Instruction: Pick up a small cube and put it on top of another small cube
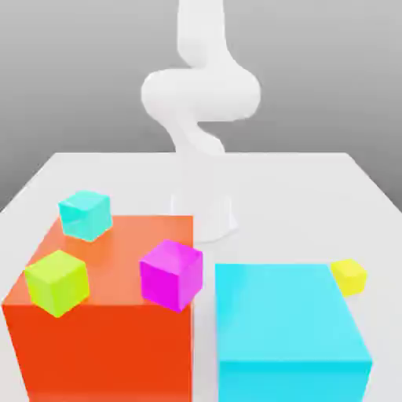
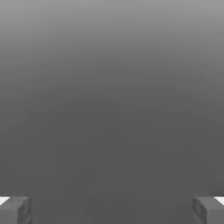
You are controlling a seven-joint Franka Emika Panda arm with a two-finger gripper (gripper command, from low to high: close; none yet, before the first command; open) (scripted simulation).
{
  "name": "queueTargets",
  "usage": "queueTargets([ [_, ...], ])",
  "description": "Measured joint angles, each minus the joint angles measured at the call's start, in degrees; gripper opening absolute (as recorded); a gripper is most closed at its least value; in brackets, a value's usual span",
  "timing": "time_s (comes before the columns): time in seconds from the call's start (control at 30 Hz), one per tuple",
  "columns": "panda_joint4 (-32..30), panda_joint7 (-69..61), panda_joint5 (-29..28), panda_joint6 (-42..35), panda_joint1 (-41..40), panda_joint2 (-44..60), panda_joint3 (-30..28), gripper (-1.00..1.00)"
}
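Yellow, glossy, the small cube [image 1: 348, 275] sits on the white table [image 1: 314, 188], just beside the far corner of the big cyan block [image 1: 286, 322] at the exterior view's right. Gripper [image 2: 112, 210]: fingertips [image 2: 15, 210] spread wide, nothing between them. Advice: descend with the jaws square to two opposite free faces, keeping clear of the cyan block's wall, before closing

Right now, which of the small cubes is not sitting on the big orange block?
The yellow cube. It rests on the table beside the cyan block, while the teal, lime and magenta cubes look perched on the orange block.
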Motion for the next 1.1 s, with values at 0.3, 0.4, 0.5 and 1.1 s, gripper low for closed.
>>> queueTargets([
  [0.3,-10.0,-22.0,2.3,10.9,15.9,16.9,2.4,0.0],
  [0.4,-13.3,-28.9,2.7,14.4,20.8,22.4,3.6,0.0],
  [0.5,-16.6,-35.8,3.0,18.0,25.2,27.9,5.4,0.0],
  [1.1,-23.4,-45.4,-9.7,38.9,41.3,57.1,3.6,-1.0],
])
